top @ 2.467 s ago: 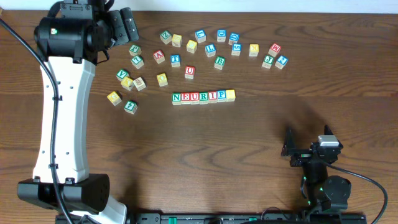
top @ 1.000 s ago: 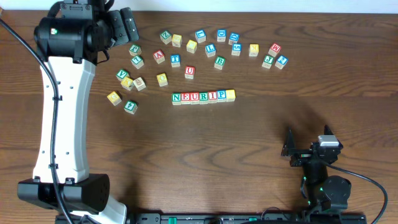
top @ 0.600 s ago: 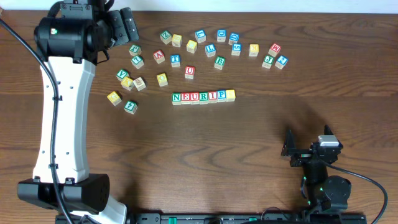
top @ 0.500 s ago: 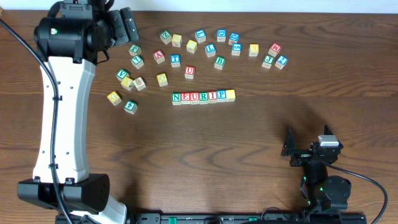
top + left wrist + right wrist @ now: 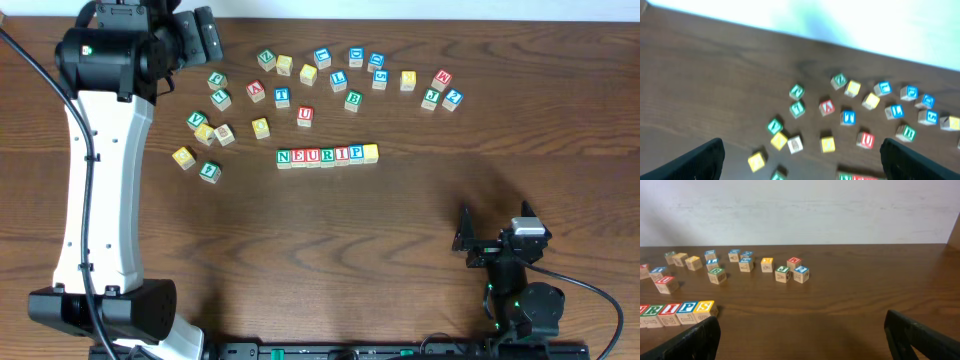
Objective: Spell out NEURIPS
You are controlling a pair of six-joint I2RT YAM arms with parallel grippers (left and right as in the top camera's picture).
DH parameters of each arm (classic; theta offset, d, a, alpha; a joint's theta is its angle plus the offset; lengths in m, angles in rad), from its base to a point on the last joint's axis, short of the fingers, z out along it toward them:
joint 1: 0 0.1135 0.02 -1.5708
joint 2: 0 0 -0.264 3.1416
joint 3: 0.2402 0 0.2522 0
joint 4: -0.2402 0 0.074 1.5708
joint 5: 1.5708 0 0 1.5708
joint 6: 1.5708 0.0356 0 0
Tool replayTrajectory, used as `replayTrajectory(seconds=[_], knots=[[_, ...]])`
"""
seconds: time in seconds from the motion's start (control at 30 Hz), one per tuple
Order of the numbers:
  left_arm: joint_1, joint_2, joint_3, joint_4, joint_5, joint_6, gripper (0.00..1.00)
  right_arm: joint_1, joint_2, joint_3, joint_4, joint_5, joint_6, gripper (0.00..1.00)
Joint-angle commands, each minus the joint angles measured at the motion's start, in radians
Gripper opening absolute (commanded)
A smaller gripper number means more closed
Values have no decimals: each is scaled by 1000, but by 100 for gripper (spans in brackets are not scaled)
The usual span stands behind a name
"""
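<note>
Seemingly the spelling is all but finished: the line of seven small wooden letter cubes with green, red and blue bordered faces (image 5: 327, 155) is sitting in a straight, touching row near the middle of the dark wooden bench (image 5: 400, 250), reading N, E, U, R, I, P and ending in a yellow-faced wooden cube (image 5: 370, 152), which in the right wrist view appears to be showing an S. The left end effector (image 5: 800, 152) is hovering with its fingers wide apart and holding nothing, well behind and to the left of that row, over the scattered spare wooden letter cubes (image 5: 330, 75). The right end effector (image 5: 801, 325) is likewise standing apart and empty, well in front of the row and off to its right. What is threatening the result now is, I judge, mostly the retreat: the left arm is hanging above loose cubes, and a low or careless pull-back could be sweeping one of them forward into the row, knocking letters askew or opening a gap. A spare red-bordered U cube (image 5: 305, 115) is lying just behind the row and would be the likeliest to be pushed in. Any further touch meant to tidy the row is also risking a rotated face, since the cubes are only resting against one another.
</note>
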Motion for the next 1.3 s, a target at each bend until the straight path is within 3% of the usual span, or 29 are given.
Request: replayTrajectory(seconds=[0.0,0.3,0.73,1.27], knots=[[4,-63,-59,70,-6,56,98,-4,-8,-5,0,-6,14,99],[5,-323,-462,363,-6,68,98,-4,-8,-5,0,-6,14,99],[80,-845,-1234,871,22,75,98,-4,-8,-5,0,-6,14,99],[145,-1455,-1887,1133,21,180,98,-4,-8,-5,0,-6,14,99]])
